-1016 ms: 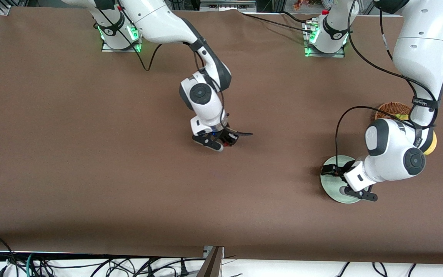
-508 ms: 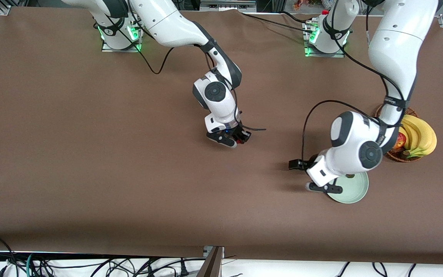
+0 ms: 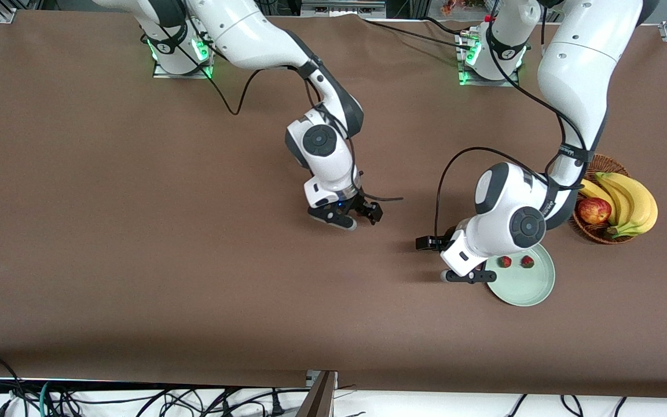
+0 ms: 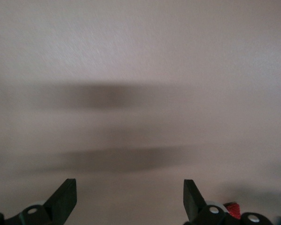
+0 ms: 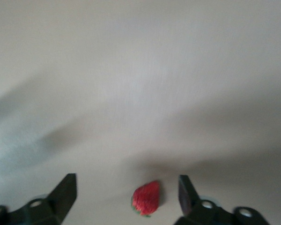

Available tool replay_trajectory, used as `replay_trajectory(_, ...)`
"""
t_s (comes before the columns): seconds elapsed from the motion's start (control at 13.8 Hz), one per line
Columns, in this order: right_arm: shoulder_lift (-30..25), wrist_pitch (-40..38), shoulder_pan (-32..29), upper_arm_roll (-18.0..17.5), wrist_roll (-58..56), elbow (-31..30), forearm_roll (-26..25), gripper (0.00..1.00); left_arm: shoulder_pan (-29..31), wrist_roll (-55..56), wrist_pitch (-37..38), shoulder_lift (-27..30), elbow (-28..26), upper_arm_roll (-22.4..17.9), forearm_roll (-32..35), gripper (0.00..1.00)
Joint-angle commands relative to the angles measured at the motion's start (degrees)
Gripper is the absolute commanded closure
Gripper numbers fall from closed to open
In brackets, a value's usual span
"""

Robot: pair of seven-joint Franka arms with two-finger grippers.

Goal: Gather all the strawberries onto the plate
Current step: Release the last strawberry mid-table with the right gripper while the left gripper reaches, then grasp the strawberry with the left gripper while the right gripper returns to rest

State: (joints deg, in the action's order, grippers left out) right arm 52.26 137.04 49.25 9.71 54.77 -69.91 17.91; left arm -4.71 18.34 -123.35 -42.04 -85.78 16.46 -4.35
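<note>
The pale green plate (image 3: pixel 527 289) lies toward the left arm's end of the table, with two strawberries (image 3: pixel 505 262) (image 3: pixel 527 262) on it. My left gripper (image 3: pixel 446 259) (image 4: pixel 129 181) hangs open and empty over bare table, just beside the plate's rim. My right gripper (image 3: pixel 356 215) (image 5: pixel 126 177) is low over the middle of the table, open. A third strawberry (image 5: pixel 146 198) shows between its fingers, touching neither; the front view hides it under the hand. Whether it rests on the table I cannot tell.
A wicker basket (image 3: pixel 600 234) with a red apple (image 3: pixel 594 209) and bananas (image 3: pixel 629 200) stands farther from the front camera than the plate, at the left arm's end. Brown cloth (image 3: pixel 136 231) covers the table. Cables (image 3: pixel 136 399) lie along the front edge.
My right gripper has opened and let go of the strawberry it held. My left arm has swung off the plate toward the table's middle, uncovering two strawberries on it.
</note>
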Motion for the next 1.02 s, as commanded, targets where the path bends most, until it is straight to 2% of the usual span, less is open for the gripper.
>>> replay_trajectory(0.0, -5.5, -11.0, -6.4, -0.8, -14.0, 0.7, -0.5, 0.0, -3.2, 5.7, 0.4, 0.2, -0.8, -0.7, 0.3, 0.0)
replay_trajectory(0.22, -11.1, -23.4, -9.3, 4.7, -31.5, 0.7, -1.3, 0.0, -7.4, 13.1, 0.2, -0.1, -0.8, -1.0, 0.4, 0.0)
replay_trajectory(0.36, -13.3, -28.7, -9.7, 10.2, -39.0, 0.7, -1.4, 0.0, -10.0, 18.1, -1.6, -0.6, -1.0, -1.1, 2.1, 0.0)
replay_trajectory(0.65, -17.4, -38.8, -10.2, 18.4, -52.7, 0.7, -1.2, 0.0, -18.3, 32.6, -3.2, -2.4, -1.8, -2.3, 6.1, 0.0)
replay_trajectory(0.8, -20.7, -41.2, -13.5, 18.3, -58.4, 0.4, -1.3, 0.0, -19.0, 34.6, -4.4, -3.2, -1.9, -2.2, 6.5, 0.0)
replay_trajectory(0.94, -25.1, -45.9, -19.9, 13.5, -58.2, -0.1, -1.7, 0.0, -19.8, 34.9, -6.7, -3.7, -2.9, -2.3, 6.5, 0.0)
